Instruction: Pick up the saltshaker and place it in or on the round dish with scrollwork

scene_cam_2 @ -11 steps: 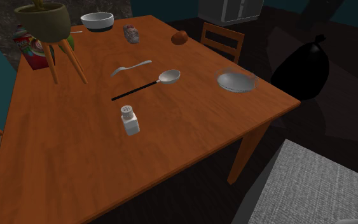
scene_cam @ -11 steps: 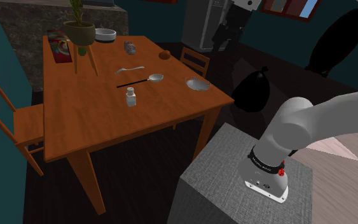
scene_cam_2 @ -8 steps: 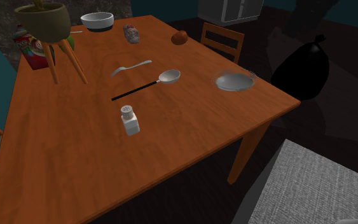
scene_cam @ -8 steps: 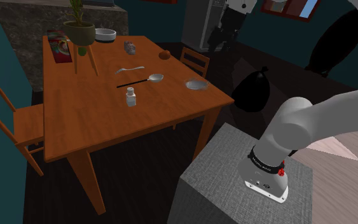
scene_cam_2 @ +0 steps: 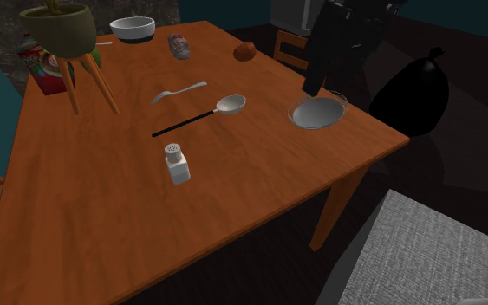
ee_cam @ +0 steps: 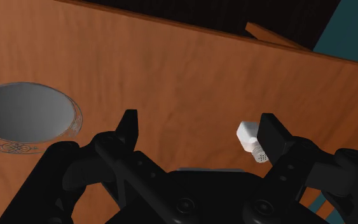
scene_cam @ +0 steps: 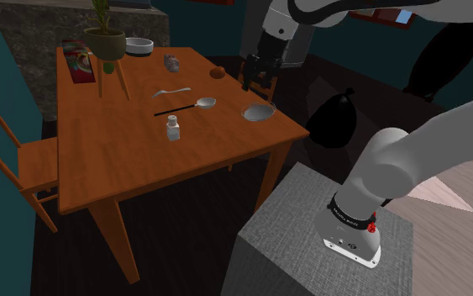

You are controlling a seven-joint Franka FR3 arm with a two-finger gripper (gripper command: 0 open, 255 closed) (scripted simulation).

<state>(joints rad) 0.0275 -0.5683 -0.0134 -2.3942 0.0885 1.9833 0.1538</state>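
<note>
Note that the end effector [scene_cam: 257,77] hangs just above the round dish with scrollwork [scene_cam: 260,111], near the tabletop [scene_cam: 117,160] edge at the shoulder view's right. Its fingers [ee_cam: 128,127] stand wide apart with nothing between them.

The saltshaker [scene_cam: 173,128] stands upright near the middle of the tabletop, well apart from the end effector and toward the shoulder view's left of it. A spoon with a black handle [scene_cam: 194,104] lies between the saltshaker and the dish, touching neither.

In the wrist view, one finger covers part of the saltshaker, so you see only its white body and perforated cap beside that finger. In the second exterior view, the end effector reads as a black shape against a dark background, and you cannot separate its fingers there.
</note>
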